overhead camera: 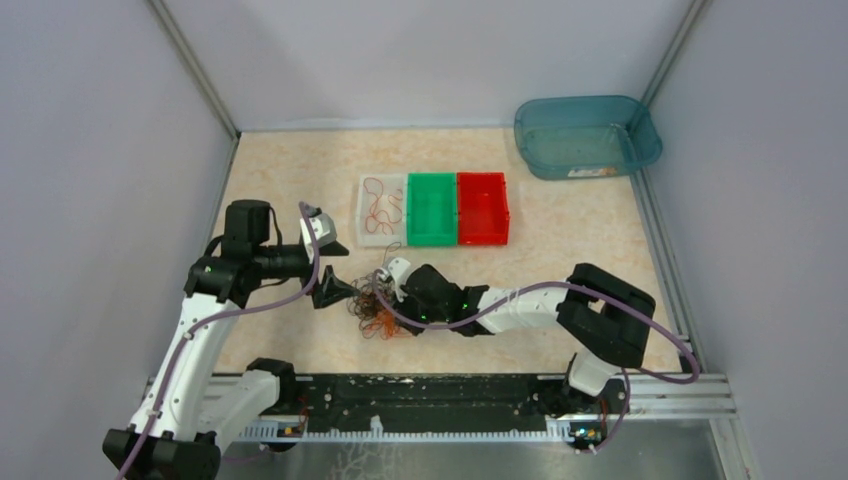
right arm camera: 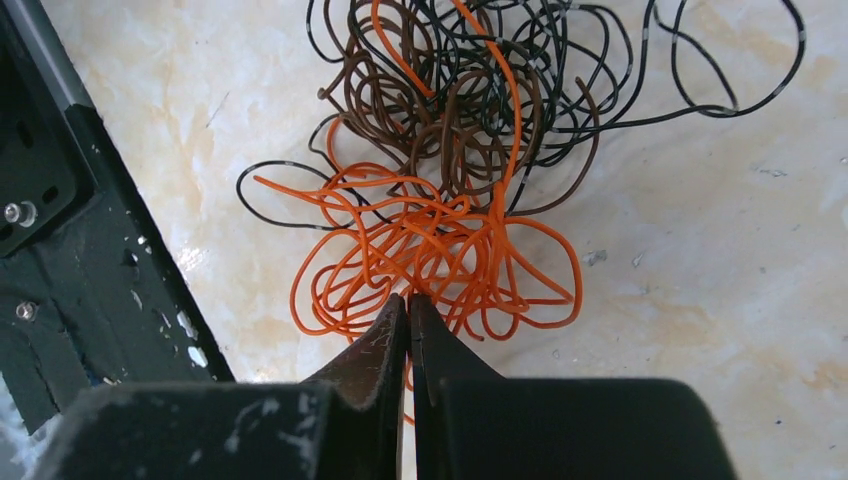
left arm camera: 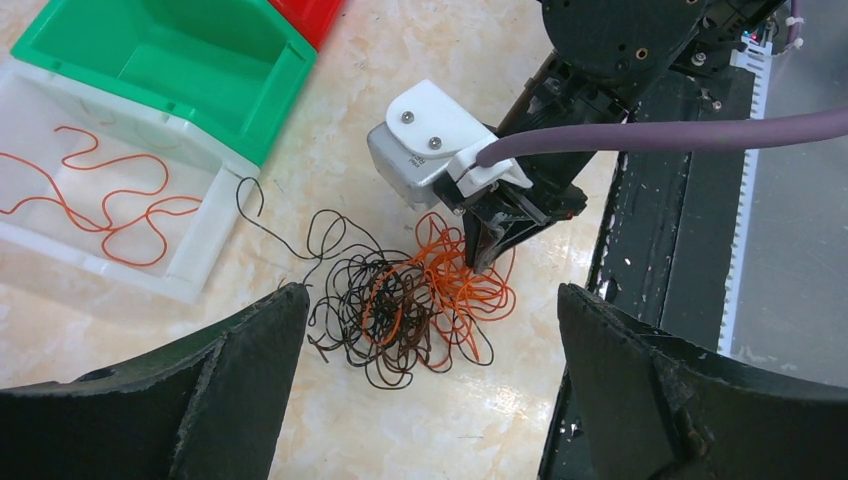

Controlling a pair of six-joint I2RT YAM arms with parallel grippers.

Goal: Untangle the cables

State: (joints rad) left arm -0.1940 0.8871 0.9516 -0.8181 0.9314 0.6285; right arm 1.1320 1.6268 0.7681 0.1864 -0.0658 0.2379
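The cables (overhead camera: pixel 372 308) lie in one tangle on the tabletop (overhead camera: pixel 560 250), just in front of the white bin (overhead camera: pixel 385 239). The orange loops are nearest the arm bases, with the brown and black loops behind. The right arm (overhead camera: pixel 500 310) jaws are closed together at the near edge of the orange loops, with an orange strand showing in the slit between them. The left arm (overhead camera: pixel 200 330) jaws are wide apart, left of the tangle and clear of it. One separate orange cable (overhead camera: pixel 381 208) lies in the white bin.

Bright, even overhead light, shadows soft and short. Pale table (right arm camera: pixel 700 250) washes out in patches. Wrist views sharp on the cables (right arm camera: pixel 440 240); near fingers (right arm camera: pixel 560 430) dark, slightly soft. Top view evenly lit throughout.
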